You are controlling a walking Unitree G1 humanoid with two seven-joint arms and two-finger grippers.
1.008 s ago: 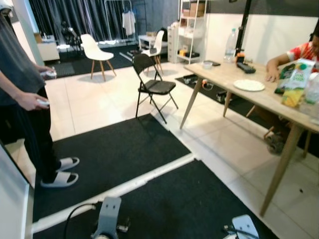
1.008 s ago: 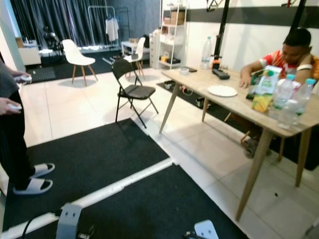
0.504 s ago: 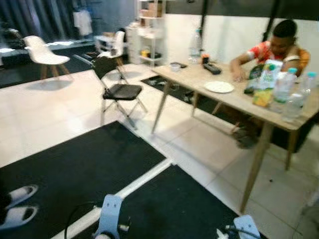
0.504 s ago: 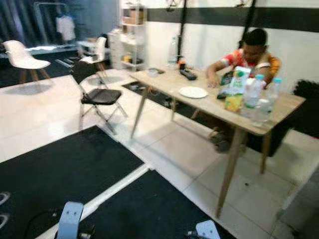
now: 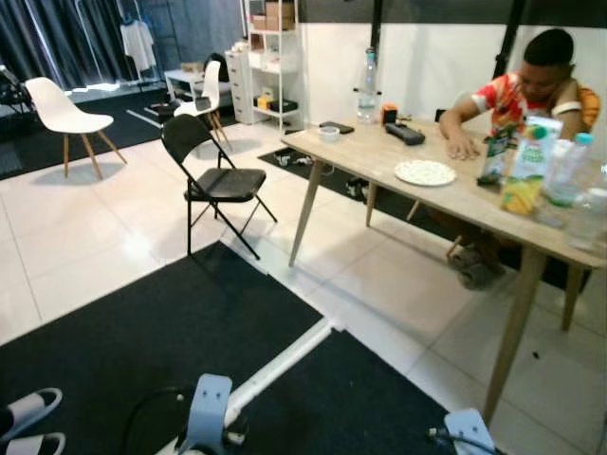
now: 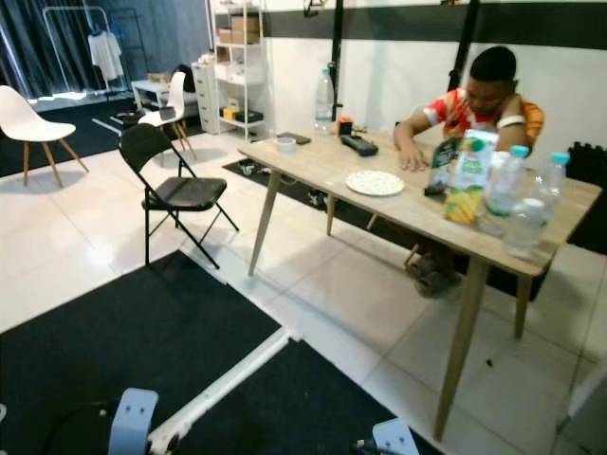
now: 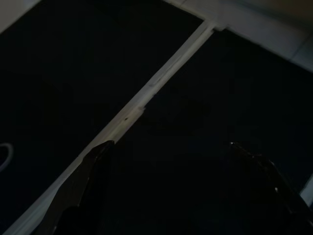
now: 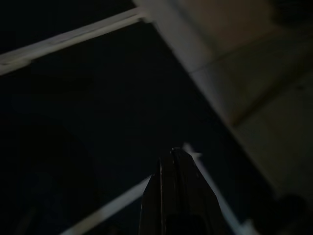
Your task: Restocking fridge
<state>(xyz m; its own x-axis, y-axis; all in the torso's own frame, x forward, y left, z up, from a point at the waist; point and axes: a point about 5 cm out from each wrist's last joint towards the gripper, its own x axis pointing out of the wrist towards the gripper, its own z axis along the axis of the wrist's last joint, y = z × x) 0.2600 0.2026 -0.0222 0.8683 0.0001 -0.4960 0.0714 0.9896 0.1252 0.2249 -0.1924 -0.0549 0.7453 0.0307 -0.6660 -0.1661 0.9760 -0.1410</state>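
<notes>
On wooden table (image 6: pixel 408 204), near end: juice carton (image 6: pixel 467 180) and water bottles (image 6: pixel 517 199) grouped out of reach, probably awaiting the fridge. Beside them, white plate (image 6: pixel 376 183), seated person (image 6: pixel 479 100). Below, over black mat (image 5: pixel 190 332), left gripper (image 7: pixel 168 186) hanging fingers apart, right gripper (image 8: pixel 172 196) fingers together, both empty.

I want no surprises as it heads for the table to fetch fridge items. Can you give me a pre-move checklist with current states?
1. Juice carton and water bottles upright at the wooden table's near end: ok.
2. Left gripper open, holding nothing: ok.
3. Right gripper open for a grasp: not ok, fingers shut.
4. Floor between the black mats and the table free of obstacles: ok.
5. Seated person leaning on the table close to the items: not ok.
6. Fridge position known: cannot tell.
</notes>
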